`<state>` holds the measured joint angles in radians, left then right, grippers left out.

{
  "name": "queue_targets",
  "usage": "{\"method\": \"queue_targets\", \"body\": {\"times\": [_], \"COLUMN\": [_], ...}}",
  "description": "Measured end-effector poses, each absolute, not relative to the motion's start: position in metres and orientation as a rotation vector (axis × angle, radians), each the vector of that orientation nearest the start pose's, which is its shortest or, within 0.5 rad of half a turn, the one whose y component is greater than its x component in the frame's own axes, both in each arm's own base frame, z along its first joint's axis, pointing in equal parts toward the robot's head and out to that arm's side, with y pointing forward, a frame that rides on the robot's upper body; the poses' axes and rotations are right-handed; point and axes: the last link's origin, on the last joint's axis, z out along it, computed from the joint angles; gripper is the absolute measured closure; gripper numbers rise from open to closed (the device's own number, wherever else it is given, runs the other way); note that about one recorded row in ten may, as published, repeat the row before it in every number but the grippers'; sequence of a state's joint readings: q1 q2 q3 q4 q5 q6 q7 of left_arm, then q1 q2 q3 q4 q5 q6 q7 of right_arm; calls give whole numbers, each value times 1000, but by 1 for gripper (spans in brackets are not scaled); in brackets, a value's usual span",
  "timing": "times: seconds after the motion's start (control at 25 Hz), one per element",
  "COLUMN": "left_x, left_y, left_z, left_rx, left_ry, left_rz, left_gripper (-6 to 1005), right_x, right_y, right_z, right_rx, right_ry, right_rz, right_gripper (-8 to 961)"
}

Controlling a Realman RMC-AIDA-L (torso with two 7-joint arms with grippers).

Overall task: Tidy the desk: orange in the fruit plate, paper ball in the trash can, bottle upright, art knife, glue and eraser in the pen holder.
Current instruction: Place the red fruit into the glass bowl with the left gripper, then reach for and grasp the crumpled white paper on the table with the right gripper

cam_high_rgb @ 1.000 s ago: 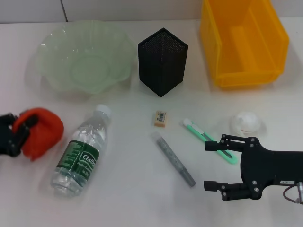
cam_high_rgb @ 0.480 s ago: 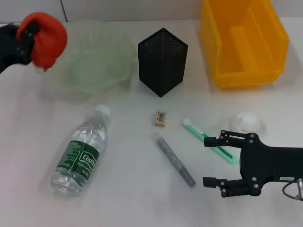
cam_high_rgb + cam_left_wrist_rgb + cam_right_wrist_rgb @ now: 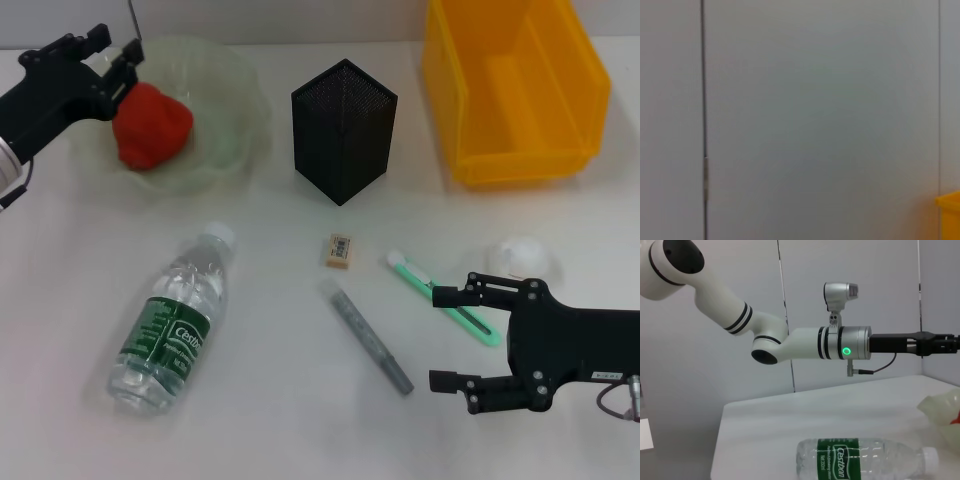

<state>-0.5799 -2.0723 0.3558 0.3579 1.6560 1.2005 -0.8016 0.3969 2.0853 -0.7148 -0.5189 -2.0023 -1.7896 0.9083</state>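
Observation:
The orange [image 3: 152, 128] lies in the pale green fruit plate [image 3: 245, 105] at the back left. My left gripper [image 3: 112, 45] is open just above and behind it, holding nothing. The water bottle [image 3: 170, 320] lies on its side at the front left and also shows in the right wrist view [image 3: 865, 465]. The eraser [image 3: 338, 250], grey glue stick [image 3: 365, 336] and green art knife [image 3: 440, 297] lie in the middle. The paper ball [image 3: 520, 256] sits to the right. My right gripper [image 3: 437, 340] is open and empty, low beside the knife's near end.
The black mesh pen holder [image 3: 343, 130] stands at the back centre. The yellow bin [image 3: 512, 90] stands at the back right; its corner shows in the left wrist view [image 3: 950, 201]. The right wrist view shows my left arm [image 3: 805, 345] over the table.
My left gripper carried the orange up from the table's left side to the plate and let it go; the orange now lies in the plate. The right gripper has barely moved.

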Motion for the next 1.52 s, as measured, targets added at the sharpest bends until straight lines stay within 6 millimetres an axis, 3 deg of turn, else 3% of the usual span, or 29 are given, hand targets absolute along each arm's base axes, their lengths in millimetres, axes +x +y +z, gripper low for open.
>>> {"method": "queue_targets", "body": {"times": [0.08, 0.32, 0.44, 0.56, 0.64, 0.68, 0.8, 0.84, 0.88, 0.92, 1.16, 1.28, 1.52], "left_x": [-293, -283, -274, -269, -268, -268, -277, -284, -288, -288, -305, -312, -325], "left_y": [377, 348, 312, 286, 271, 266, 259, 258, 257, 257, 247, 242, 233], "left_z": [18, 26, 32, 23, 15, 11, 9, 12, 15, 15, 17, 13, 12], "left_rx": [-2051, -2109, -2287, -2519, -2648, -2687, -2658, -2614, -2586, -2586, -2512, -2471, -2327], "left_ry": [-454, -403, -314, -211, -153, -137, -165, -189, -202, -202, -212, -215, -213], "left_rz": [-780, -989, -1127, -1092, -1047, -1028, -997, -985, -982, -982, -916, -913, -916], "left_gripper": [531, 358, 271, 184, 184, 184, 184, 184, 184, 184, 185, 185, 185], "right_x": [281, 279, 276, 268, 258, 246, 230, 221, 202, 202, 145, 135, 142], "right_y": [251, 252, 256, 262, 269, 279, 289, 295, 306, 306, 337, 345, 353], "right_z": [-23, -9, 8, 28, 45, 59, 69, 72, 78, 78, 72, 59, 32], "right_rx": [-2849, -2741, -2715, -2744, -2780, -2820, -2869, -2891, -2901, -2901, -2780, -2731, -2647], "right_ry": [211, 246, 311, 350, 347, 364, 424, 463, 555, 555, 804, 835, 868], "right_rz": [907, 1011, 1047, 1032, 970, 866, 713, 615, 412, 412, -96, -297, -537], "right_gripper": [122, 123, 123, 123, 123, 123, 124, 124, 124, 124, 126, 126, 129]}}
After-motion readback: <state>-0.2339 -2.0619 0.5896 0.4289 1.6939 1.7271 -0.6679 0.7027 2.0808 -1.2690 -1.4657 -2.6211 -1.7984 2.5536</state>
